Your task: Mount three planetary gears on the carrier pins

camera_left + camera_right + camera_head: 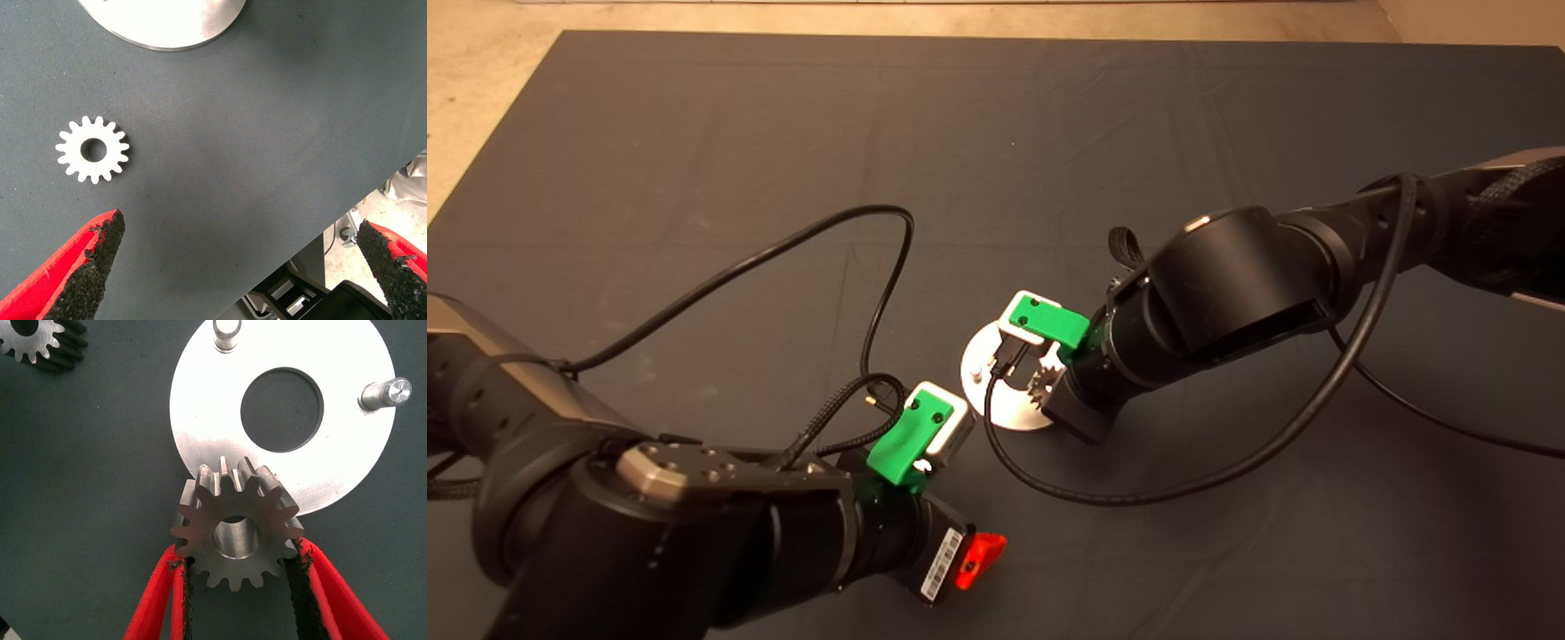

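The silver disc (333,463) lies on the dark mat, and also shows in the head view (983,364). Two bare carrier pins (227,333) (385,392) stand on it. My right gripper (237,557) is shut on a planetary gear (235,520) at the disc's edge; its own silver wall shows inside its centre hole. In the head view this gear (1040,389) sits under the right gripper. A second gear (40,343) lies on the mat beside the disc. A third gear (93,149) lies flat on the mat in front of my left gripper (240,267), which is open and empty.
Black cables loop over the mat: one from the left arm (889,267), one from the right arm (1138,493) close to the disc. The mat's near edge (313,240) runs close by the left gripper, with the floor beyond it.
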Tool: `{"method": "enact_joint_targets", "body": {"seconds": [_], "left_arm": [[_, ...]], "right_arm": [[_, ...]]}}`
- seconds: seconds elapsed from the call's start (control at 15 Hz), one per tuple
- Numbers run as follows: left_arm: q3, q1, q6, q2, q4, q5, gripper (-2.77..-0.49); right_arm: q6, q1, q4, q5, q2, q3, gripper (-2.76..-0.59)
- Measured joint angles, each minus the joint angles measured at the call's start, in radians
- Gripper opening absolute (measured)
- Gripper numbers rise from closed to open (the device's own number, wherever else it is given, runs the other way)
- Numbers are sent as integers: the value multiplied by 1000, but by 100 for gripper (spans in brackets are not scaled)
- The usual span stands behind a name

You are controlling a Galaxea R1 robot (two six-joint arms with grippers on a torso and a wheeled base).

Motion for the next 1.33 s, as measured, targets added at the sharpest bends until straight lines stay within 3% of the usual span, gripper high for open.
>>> {"method": "enact_joint_targets", "body": {"seconds": [0.27, 0.53, 1.33], "left_arm": [[0, 0, 0, 0, 0, 0, -75], [0, 0, 0, -6, 0, 0, -75], [0, -5, 0, -14, 1, 0, -75]], "right_arm": [[-41, -1, 4, 0, 0, -18, -268], [-79, -33, 4, 0, 0, -43, -268], [-122, -45, 4, 0, -1, -69, -268]]}}
